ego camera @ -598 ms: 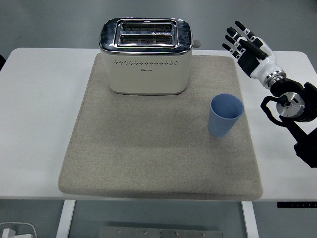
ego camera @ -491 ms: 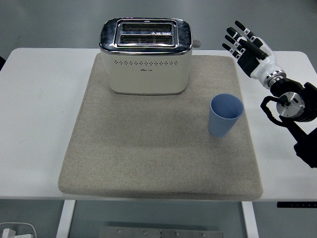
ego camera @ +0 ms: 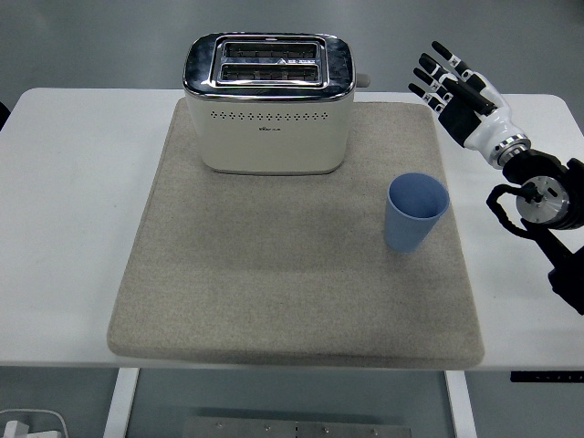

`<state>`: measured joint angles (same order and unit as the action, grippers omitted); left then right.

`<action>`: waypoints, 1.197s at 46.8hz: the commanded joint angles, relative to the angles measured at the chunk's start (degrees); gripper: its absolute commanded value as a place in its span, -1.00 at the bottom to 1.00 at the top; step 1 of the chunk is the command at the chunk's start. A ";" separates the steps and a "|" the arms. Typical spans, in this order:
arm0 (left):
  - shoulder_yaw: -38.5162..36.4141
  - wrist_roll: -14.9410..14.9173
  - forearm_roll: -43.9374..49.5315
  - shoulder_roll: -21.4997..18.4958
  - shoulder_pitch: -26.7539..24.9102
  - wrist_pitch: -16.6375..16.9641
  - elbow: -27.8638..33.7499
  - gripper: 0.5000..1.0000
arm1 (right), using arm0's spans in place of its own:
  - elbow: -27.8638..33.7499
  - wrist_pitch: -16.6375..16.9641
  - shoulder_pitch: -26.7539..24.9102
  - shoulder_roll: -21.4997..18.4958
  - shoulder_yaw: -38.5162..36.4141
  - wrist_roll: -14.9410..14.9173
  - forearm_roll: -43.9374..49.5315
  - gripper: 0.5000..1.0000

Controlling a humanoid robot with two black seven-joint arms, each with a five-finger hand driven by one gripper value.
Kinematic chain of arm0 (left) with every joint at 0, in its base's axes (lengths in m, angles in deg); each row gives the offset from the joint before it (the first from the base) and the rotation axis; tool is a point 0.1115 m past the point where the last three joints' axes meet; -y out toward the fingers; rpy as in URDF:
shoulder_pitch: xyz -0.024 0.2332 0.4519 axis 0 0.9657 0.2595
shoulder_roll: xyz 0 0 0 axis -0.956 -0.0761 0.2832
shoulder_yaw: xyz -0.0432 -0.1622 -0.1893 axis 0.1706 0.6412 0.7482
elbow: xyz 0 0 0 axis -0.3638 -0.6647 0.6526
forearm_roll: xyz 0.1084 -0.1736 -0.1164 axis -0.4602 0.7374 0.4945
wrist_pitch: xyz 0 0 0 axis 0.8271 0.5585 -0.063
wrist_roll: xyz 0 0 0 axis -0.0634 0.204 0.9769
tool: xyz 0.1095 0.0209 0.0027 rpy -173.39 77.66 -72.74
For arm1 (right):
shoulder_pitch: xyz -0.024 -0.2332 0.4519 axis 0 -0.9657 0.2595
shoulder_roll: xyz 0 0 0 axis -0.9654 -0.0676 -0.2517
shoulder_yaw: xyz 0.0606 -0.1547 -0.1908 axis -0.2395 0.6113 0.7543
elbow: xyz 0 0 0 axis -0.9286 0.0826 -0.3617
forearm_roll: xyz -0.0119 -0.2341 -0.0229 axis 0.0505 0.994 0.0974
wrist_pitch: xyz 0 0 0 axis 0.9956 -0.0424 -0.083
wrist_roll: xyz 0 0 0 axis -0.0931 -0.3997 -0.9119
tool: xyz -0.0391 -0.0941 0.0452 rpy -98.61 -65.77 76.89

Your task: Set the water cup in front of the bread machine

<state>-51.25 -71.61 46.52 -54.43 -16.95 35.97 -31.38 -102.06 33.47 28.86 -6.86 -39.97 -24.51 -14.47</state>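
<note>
Above the table's right edge, robot hand [ego camera: 459, 94], fingers spread.

White table [ego camera: 73, 228] with rounded far corners, top matte and evenly lit, no hard shadows. Grey-beige felt mat [ego camera: 274, 274] covers its middle, reaching almost to the near edge. Floor [ego camera: 91, 41] beyond is dull grey-green. Below the near edge: a white table leg [ego camera: 121, 401] and a pale object [ego camera: 32, 424] at lower left.
</note>
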 commanded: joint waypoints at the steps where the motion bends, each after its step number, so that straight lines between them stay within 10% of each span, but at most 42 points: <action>1: 0.00 0.00 0.00 0.00 -0.01 0.00 0.01 1.00 | -1.15 1.63 -0.72 2.33 -0.03 0.10 -0.03 0.69; 16: 0.00 0.00 0.00 0.00 -0.01 0.00 0.01 1.00 | -5.90 6.99 -4.77 9.98 0.15 -0.34 1.90 0.69; 56: 0.09 0.00 0.00 0.00 -0.01 0.00 0.01 1.00 | -14.86 16.66 -18.57 24.84 0.32 -21.70 26.51 0.69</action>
<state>-51.22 -71.61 46.54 -54.43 -16.97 35.97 -31.37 -115.77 50.23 11.34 17.90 -39.64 -44.78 9.89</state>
